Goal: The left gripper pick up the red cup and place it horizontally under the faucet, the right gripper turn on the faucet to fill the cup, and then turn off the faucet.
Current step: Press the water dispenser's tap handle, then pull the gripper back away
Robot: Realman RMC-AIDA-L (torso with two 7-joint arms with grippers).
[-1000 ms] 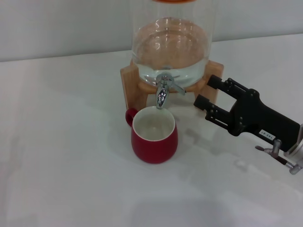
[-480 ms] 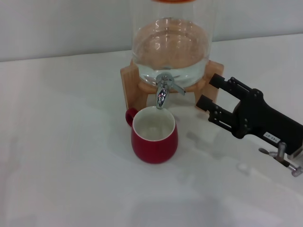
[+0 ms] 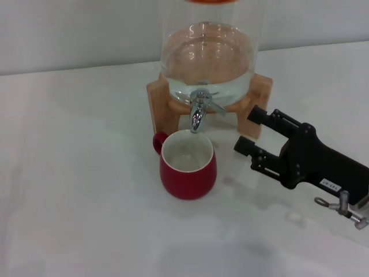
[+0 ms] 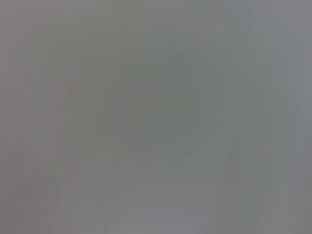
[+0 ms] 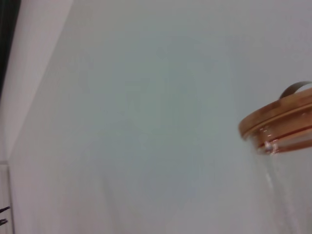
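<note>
The red cup (image 3: 188, 165) stands upright on the table (image 3: 75, 173), just to the left of the right tool (image 3: 249, 131), its mouth directly below the faucet (image 3: 199, 111). The right tool is spread open and holds nothing; the faucet lever lies to its upper left. No left tool appears. Judging by this, the valve step is in hand: next, reach the lever and push it.
</note>
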